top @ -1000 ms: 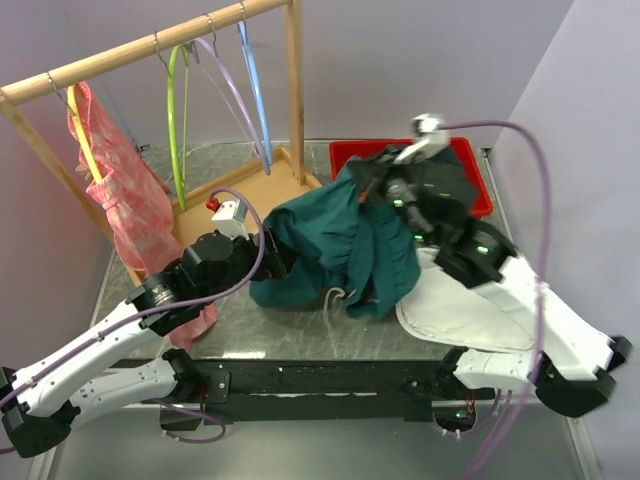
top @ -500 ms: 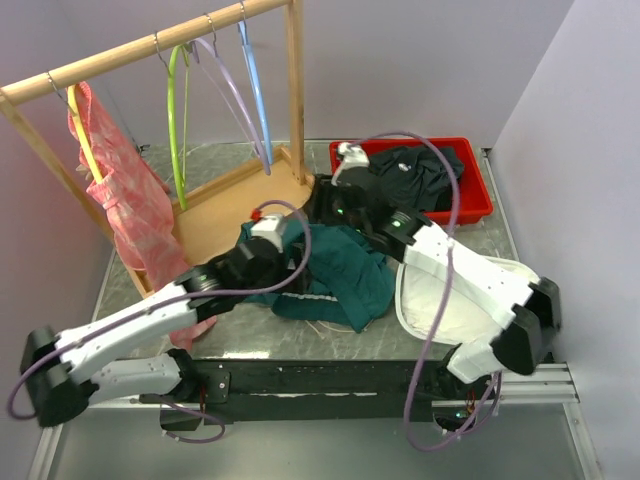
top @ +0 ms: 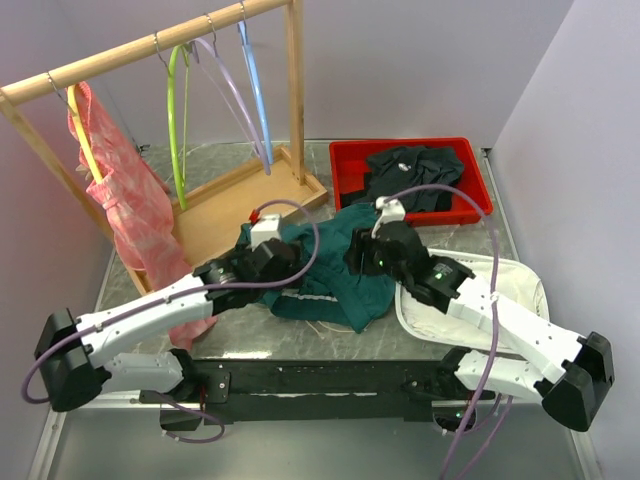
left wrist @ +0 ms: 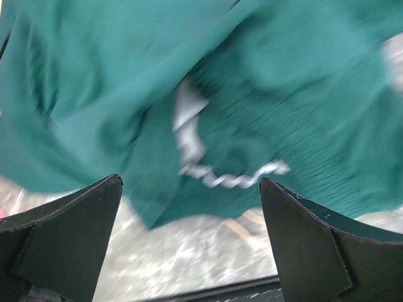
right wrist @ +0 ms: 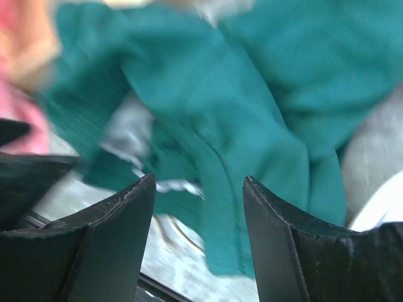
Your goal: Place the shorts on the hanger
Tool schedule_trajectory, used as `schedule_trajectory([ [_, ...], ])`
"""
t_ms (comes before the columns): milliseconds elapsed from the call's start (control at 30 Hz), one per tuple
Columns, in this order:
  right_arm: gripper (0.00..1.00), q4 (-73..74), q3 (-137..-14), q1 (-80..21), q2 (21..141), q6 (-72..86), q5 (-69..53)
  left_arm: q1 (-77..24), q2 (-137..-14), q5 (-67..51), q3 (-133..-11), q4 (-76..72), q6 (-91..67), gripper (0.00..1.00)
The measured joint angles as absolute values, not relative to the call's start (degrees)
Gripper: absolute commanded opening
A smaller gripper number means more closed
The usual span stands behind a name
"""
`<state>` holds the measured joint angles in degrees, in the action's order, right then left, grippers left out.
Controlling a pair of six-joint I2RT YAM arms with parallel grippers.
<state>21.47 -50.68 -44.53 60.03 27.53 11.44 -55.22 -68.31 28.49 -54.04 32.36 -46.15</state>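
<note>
Right gripper (right wrist: 198,182) lowered over shorts (top: 335,280), black garment (top: 410,172) in red bin (top: 350,166)

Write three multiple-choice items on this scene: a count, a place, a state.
1. Hangers on the wooden clothes rack: A two, B four, C six.
2. The dark teal-green fabric shorts are: A draped on the rack, B crumpled on the grey table, C lifted in the air.
3. The left gripper is: A open, B shut on the shorts, C shut on a hanger.
Key: 1B, yellow hanger, thin lime-green plastic hanger, lilac hanger and light-blue hanger hang there; 2B, they lie between the arms; 3A, its fingers stand apart, nothing between them.
</note>
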Motion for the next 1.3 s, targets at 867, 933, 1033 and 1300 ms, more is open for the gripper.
schedule_trajectory([
  [867, 0.76, 35.1, -51.9, -62.5, 74.5, 25.5, 22.8, -55.3, -70.0, 27.9, -38.9, 25.8, -56.3, 0.57],
  [933, 0.75, 35.9, -52.3, -63.8, 76.4, 26.0, 23.2, -55.3, -70.0, 29.7, -38.9, 26.2, -57.6, 0.43],
  [1033, 0.74, 37.0, -52.3, -64.6, 79.2, 26.7, 23.3, -55.3, -70.4, 32.2, -39.1, 27.8, -59.4, 0.26],
  [1300, 0.47, 38.6, -52.3, -64.6, 83.6, 28.8, 26.2, -55.3, -69.9, 35.9, -40.5, 31.4, -61.0, 0.05],
])
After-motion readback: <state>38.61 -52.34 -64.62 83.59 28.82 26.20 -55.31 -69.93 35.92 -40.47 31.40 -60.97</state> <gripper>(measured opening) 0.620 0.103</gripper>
